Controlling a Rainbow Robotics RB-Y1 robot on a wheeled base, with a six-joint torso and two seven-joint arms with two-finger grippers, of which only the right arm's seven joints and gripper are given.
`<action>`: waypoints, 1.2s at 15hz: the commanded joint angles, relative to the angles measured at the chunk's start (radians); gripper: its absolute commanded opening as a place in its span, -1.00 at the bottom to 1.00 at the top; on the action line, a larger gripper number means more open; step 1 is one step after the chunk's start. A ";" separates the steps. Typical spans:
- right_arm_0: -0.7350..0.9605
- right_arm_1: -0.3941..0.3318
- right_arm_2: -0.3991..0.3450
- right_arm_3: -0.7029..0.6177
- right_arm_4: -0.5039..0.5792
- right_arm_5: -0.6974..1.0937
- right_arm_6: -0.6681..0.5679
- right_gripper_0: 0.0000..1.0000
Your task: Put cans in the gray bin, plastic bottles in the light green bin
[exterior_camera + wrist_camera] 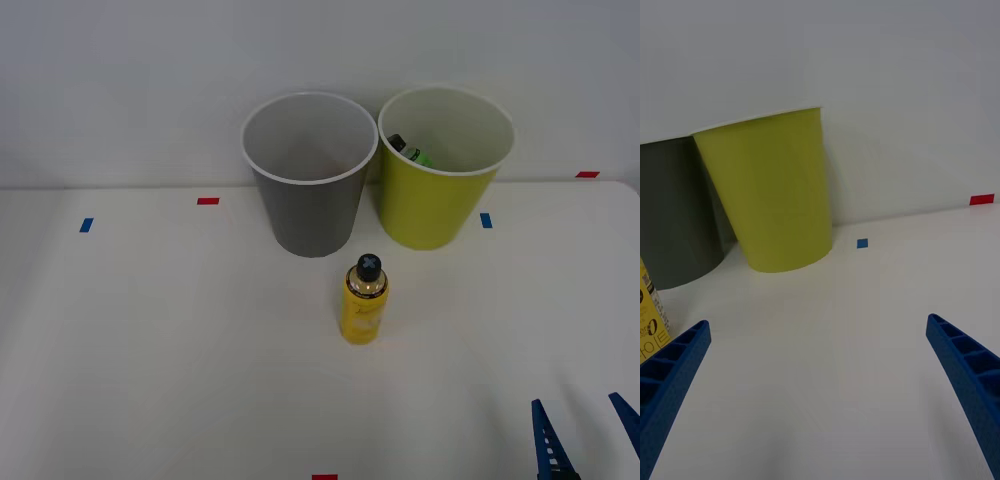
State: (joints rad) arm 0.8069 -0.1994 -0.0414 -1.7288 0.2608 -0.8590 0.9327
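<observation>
While the right gripper (585, 440) hangs with fingers spread, holding nothing, the yellow bottle (364, 299) stands upright just before the gray bin (308, 210); the green bottle (412, 152) lies inside the light green bin (437, 205) beside it.

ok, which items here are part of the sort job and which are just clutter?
Job:
- yellow bottle, upright on the table
- green bottle, inside the light green bin
- gray bin
- right end effector, open

Lying about:
- red tape marks
- blue tape marks
</observation>
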 commanded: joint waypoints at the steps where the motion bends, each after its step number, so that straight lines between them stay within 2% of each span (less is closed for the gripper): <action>1: 0.000 0.000 0.000 0.000 0.000 0.000 0.000 1.00; 18: 0.000 0.000 0.000 0.000 0.000 0.000 0.000 1.00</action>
State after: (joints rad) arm 0.8069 -0.1994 -0.0414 -1.7288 0.2608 -0.8590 0.9327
